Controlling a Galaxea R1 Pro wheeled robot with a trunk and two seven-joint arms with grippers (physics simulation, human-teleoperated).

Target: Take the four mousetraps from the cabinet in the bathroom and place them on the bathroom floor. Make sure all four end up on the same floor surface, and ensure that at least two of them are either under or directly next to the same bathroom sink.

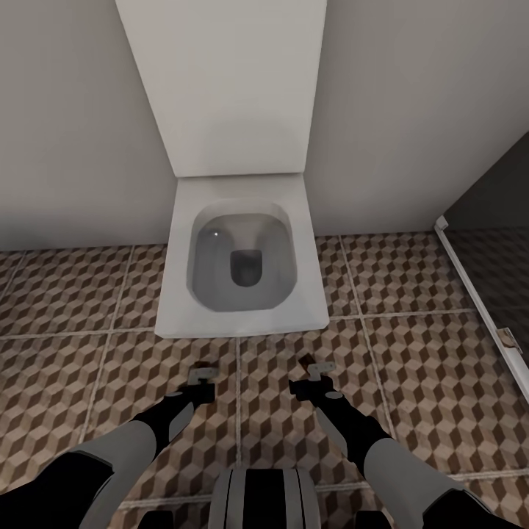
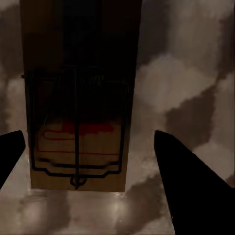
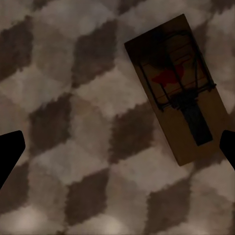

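Observation:
I am looking down at the bathroom floor (image 1: 411, 367), tiled in a brown and beige cube pattern. A tan mousetrap (image 2: 78, 122) with dark wire and a red spot lies flat on the tiles between the spread fingers of my left gripper (image 2: 88, 142), which is open. A second mousetrap (image 3: 178, 93) lies flat on the tiles beneath my right gripper (image 3: 122, 142), also open and wide. In the head view both grippers, left (image 1: 200, 376) and right (image 1: 317, 371), hang low over the floor just in front of a toilet. The cabinet and the sink are out of view.
A white toilet (image 1: 242, 323) with its lid up stands against the wall straight ahead. A glass partition with a white frame (image 1: 477, 294) runs along the right. A small tan object (image 1: 507, 338) sits by that frame.

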